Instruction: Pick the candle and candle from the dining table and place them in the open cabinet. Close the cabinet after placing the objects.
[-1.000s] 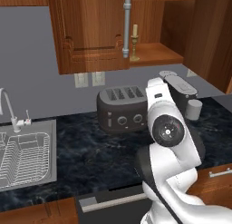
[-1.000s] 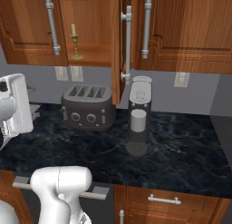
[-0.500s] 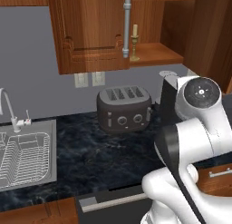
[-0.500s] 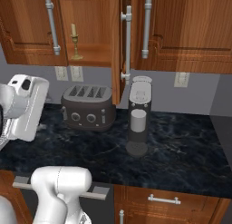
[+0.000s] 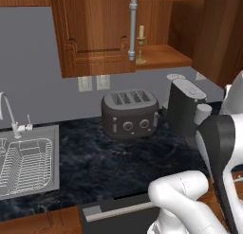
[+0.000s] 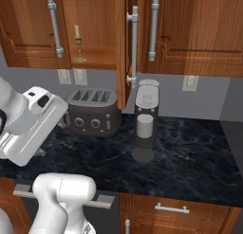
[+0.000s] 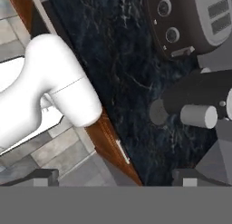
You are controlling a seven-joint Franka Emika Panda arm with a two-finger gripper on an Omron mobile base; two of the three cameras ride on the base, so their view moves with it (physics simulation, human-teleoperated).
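Taper candle: the slim candle (image 5: 140, 43) on its gold stick stands on the shelf inside the open cabinet (image 6: 102, 57), above the toaster (image 6: 93, 111).
Other candle: I cannot see the lumpy candle here.
Gripper: the gripper (image 7: 113, 175) has its two dark tips wide apart and holds nothing.
Step in hand, I think: go and fetch the other candle.
How to do it well: swing the arm wide of the open door (image 6: 121, 48) and of the coffee machine (image 6: 144, 121) beside the toaster.
Left base view: shows the sink (image 5: 27, 164) left of the toaster.
Right base view: shows the shut doors right of the open cabinet.
Hand view: looks down on the black counter (image 7: 118, 73) edge by the toaster.
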